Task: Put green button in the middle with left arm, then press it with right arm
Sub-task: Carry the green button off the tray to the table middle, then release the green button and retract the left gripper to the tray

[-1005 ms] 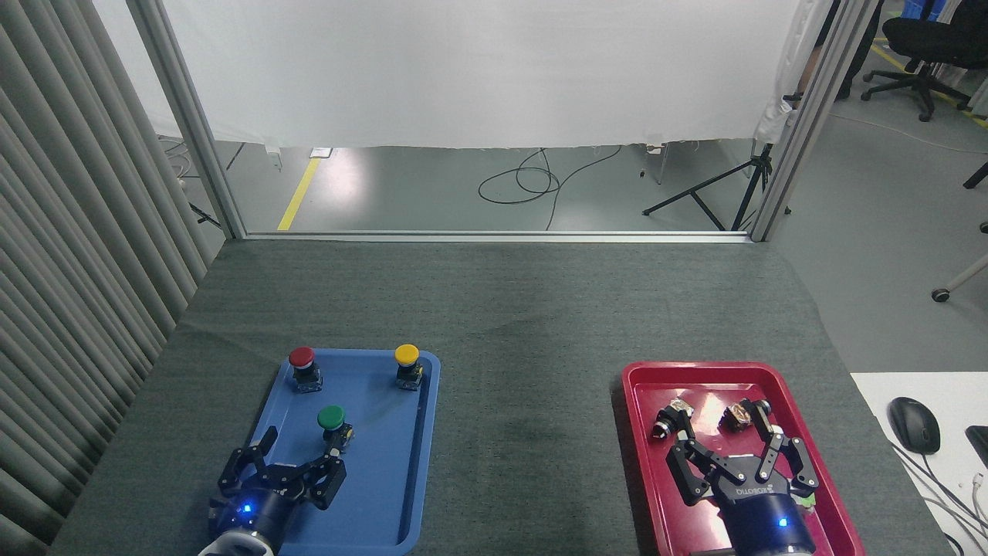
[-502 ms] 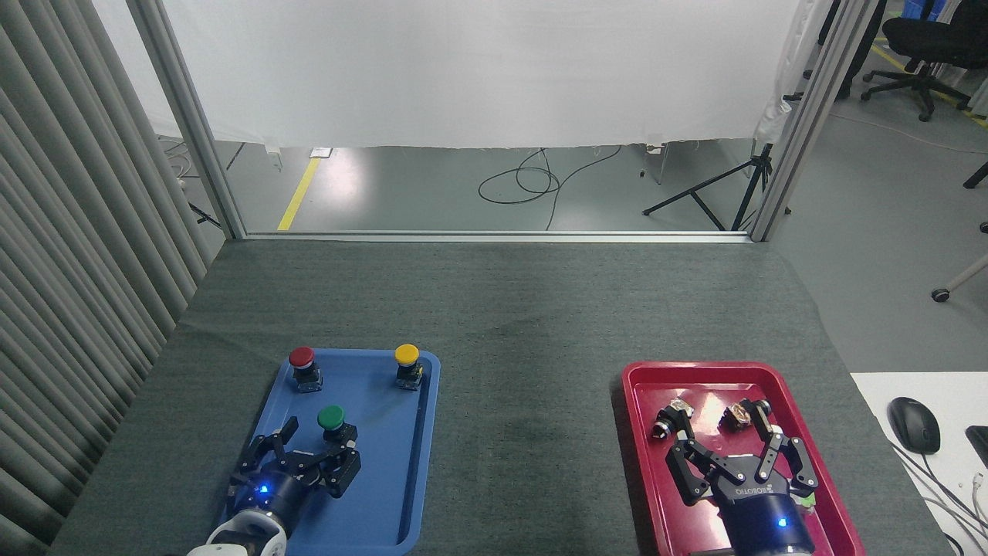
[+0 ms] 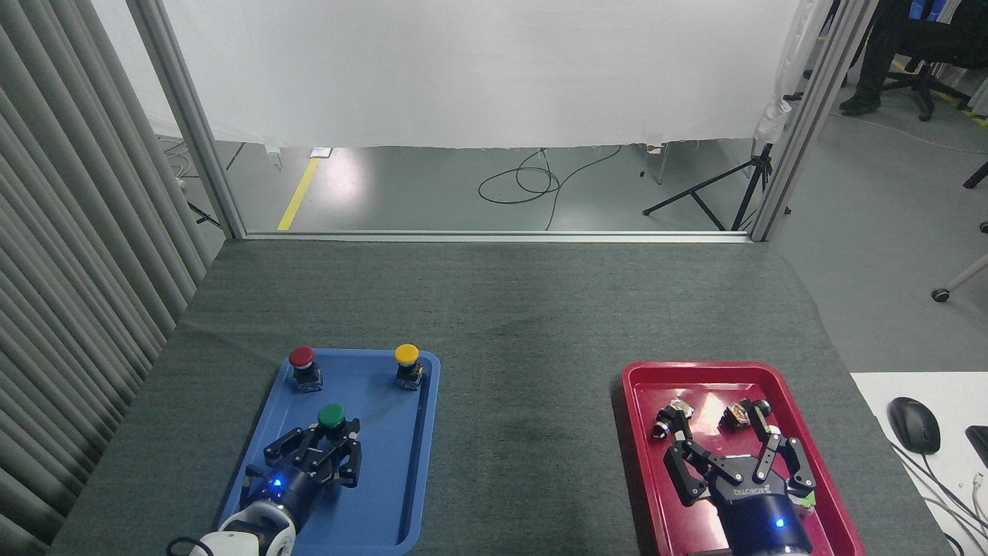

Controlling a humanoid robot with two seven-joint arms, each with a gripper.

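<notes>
The green button (image 3: 331, 415) stands upright in the blue tray (image 3: 401, 463), its black base hidden between my left gripper's fingers. My left gripper (image 3: 332, 436) reaches in from the tray's near end, one finger on each side of the button under the cap. The fingers have narrowed, but I cannot see whether they press on the base. My right gripper (image 3: 725, 444) is open over the red tray (image 3: 641, 432), holding nothing. The middle (image 3: 525, 371) is dark grey cloth between the two trays.
A red button (image 3: 302, 357) and a yellow button (image 3: 407, 354) stand at the blue tray's far end. Two small metal parts (image 3: 670, 417) lie in the red tray beyond my right gripper. A computer mouse (image 3: 913, 424) sits on a white desk at right.
My left gripper has moved forward and right along the blue tray until its fingers flank the green button, and its fingers have narrowed. The button and my right gripper have stayed put.
</notes>
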